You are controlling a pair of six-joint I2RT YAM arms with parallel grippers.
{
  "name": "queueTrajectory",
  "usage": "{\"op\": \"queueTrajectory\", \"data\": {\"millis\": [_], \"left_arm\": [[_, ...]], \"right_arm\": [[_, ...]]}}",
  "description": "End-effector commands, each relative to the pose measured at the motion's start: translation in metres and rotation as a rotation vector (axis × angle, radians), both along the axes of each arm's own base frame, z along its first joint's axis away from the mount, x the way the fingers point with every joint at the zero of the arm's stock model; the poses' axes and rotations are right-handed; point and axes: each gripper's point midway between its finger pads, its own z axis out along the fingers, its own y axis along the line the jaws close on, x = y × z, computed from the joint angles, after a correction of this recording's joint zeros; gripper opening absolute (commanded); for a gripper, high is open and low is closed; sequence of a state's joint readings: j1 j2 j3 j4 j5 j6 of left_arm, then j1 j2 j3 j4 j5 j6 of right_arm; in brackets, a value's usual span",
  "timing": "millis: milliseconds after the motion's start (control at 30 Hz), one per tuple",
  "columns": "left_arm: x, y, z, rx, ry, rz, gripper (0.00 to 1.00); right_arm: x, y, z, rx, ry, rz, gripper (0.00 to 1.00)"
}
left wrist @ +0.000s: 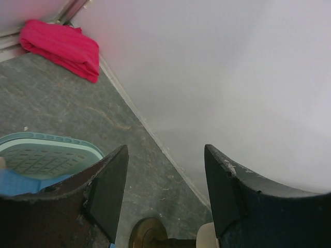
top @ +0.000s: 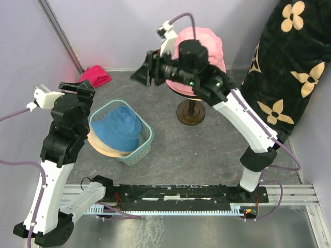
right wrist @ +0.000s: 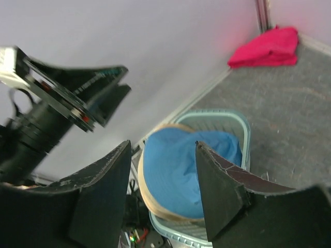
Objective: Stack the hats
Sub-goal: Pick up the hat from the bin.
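blue hat in basket; left gripper beside it, apart

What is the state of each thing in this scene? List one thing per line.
blue hat: stacked on the beige hat
beige hat: in the basket, only its brim showing
pink hat: up on the stand, stacked on other hats
teal basket: upright, holding two hats
red cloth: bunched in the far corner
left tool: open, empty
right tool: open, empty
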State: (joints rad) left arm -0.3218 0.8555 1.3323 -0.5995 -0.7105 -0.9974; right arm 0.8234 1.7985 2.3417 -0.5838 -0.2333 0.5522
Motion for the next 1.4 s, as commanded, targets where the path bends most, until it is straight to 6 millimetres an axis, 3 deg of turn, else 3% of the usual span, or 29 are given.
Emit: {"op": "queueTrajectory", "data": {"millis": [0,367,533,1033,1367], "left_arm": [[-0.018,0.019,-0.018,0.060,0.074,0.073,0.68],[-0.038,0.020,-0.064,-0.006,0.147,0.062,0.70],[-0.043,0.021,-0.075,-0.017,0.173,0.070,0.70],[-0.053,0.025,-0.087,-0.026,0.189,0.084,0.71],[-0.053,0.026,-0.092,-0.023,0.194,0.085,0.71]], "right_arm": [[-0.011,0.015,-0.031,-0.133,-0.072,-0.052,0.61],[-0.027,0.046,-0.139,-0.350,0.049,-0.050,0.63],[-0.030,0.053,-0.167,-0.372,0.104,-0.027,0.64],[-0.027,0.079,-0.210,-0.404,0.190,-0.031,0.67],[-0.018,0.087,-0.219,-0.409,0.198,-0.058,0.66]]}}
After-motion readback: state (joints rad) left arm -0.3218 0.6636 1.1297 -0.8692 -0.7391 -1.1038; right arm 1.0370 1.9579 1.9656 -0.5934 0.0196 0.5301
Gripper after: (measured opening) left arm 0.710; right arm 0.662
